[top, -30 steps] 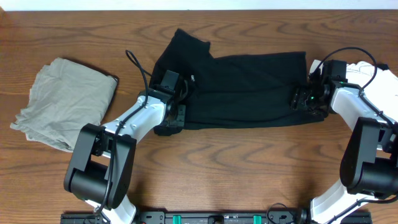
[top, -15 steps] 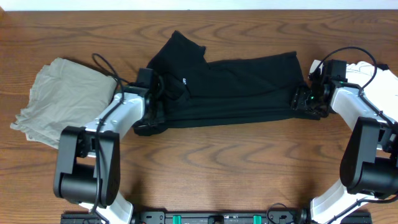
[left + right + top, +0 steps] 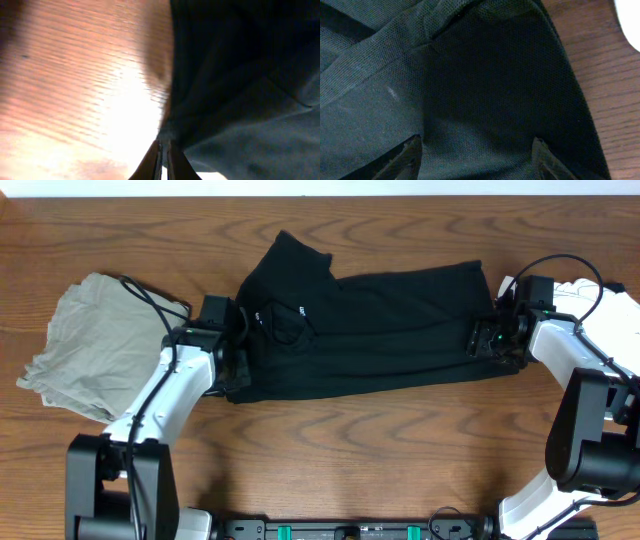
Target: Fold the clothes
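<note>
The black garment (image 3: 380,330) lies stretched across the middle of the table, with small white lettering (image 3: 300,308) near its left part. My left gripper (image 3: 235,368) is at its left edge; in the left wrist view the fingers (image 3: 162,152) are shut, pinching the edge of the black fabric (image 3: 240,75). My right gripper (image 3: 490,340) is over the garment's right end; its fingers (image 3: 480,157) are spread wide over the black mesh fabric (image 3: 485,80), open. A grey-beige garment (image 3: 100,340) lies crumpled at the left. A white garment (image 3: 605,305) lies at the far right.
The wooden table (image 3: 350,450) shows bare wood in front of the garment and along the back. The left arm's cable loops over the grey-beige garment's right edge. The arm bases stand at the front edge.
My left gripper has moved left with the black garment's left edge, drawing the fabric out longer and flatter. The right arm has stayed in place.
</note>
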`<state>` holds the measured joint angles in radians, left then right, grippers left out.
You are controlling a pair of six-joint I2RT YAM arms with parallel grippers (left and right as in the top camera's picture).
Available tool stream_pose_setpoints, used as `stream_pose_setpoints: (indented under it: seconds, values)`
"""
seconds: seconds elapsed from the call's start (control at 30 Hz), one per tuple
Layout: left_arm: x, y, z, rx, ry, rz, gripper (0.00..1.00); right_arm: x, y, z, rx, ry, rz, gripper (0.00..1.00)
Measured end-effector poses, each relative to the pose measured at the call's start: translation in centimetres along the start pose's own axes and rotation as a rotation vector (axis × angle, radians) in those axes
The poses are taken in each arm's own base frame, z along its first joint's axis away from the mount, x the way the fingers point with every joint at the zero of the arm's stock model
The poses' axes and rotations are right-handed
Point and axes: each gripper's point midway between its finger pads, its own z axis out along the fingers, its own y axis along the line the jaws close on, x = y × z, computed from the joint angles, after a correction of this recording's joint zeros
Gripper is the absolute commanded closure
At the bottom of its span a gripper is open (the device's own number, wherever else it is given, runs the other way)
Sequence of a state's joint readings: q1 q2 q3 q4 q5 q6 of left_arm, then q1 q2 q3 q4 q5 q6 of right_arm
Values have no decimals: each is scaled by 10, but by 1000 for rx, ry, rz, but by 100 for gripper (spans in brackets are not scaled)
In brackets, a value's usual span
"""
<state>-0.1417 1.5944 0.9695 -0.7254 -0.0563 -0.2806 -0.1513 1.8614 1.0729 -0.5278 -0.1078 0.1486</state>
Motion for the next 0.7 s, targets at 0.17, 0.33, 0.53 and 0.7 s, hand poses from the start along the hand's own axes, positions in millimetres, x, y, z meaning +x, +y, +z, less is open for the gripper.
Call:
stream_pose_setpoints:
  seconds: [0.17,0.33,0.53,0.7]
  values:
    - [10,2,0,-7,40,5,94,0,0,0,0,0,0,30]
    - [13,-5,-4,40,49,5,94,0,0,0,0,0,0,30]
    - [-6,-25,-40,147,-109,38,94,0,0,0,0,0,0,30]
    - [-30,-55,-60,245,-260,131,94,0,0,0,0,0,0,30]
